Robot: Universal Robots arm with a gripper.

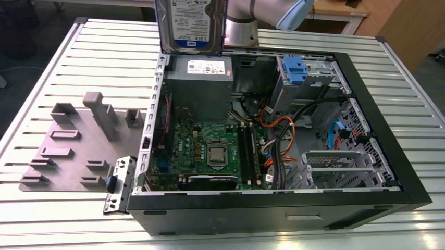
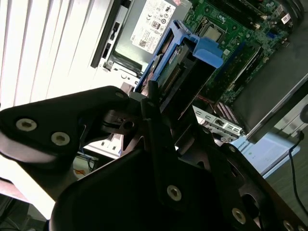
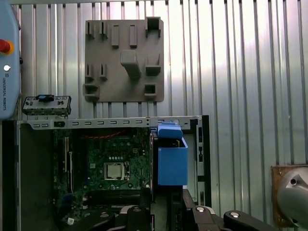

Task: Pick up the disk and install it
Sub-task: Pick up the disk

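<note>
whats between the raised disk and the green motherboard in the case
In the exterior view, the grey power supply box with a white sticker sits between the disk and the motherboard.

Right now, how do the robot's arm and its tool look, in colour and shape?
The arm is a silver-grey tube with a pale blue joint cap. The tool is matte black, built of angular plates fastened with silver screws.

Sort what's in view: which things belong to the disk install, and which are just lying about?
Job: disk, lifted above the case; open computer case.
Lying about: grey holder plate; small metal bracket beside the case.
</note>
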